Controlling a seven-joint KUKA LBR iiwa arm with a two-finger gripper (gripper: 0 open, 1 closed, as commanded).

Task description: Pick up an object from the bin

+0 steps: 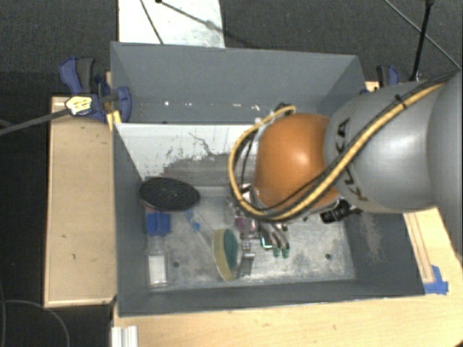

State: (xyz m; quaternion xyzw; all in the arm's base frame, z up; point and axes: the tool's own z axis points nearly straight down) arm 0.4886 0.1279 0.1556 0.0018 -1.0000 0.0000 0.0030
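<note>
My gripper [265,240] reaches down from under the orange cover to the bin floor, right of centre. Just to its left, close against it, a tan disc with a green face [226,253] stands on edge. Whether they touch I cannot tell. A small blue scrap [194,224] lies a little farther left on the floor.
A black oval brush [168,193] lies at the back left of the floor. In front of it sit a blue block [158,224] and a pale clear block [157,268] by the left wall. The arm and its cover hide the bin's right back part.
</note>
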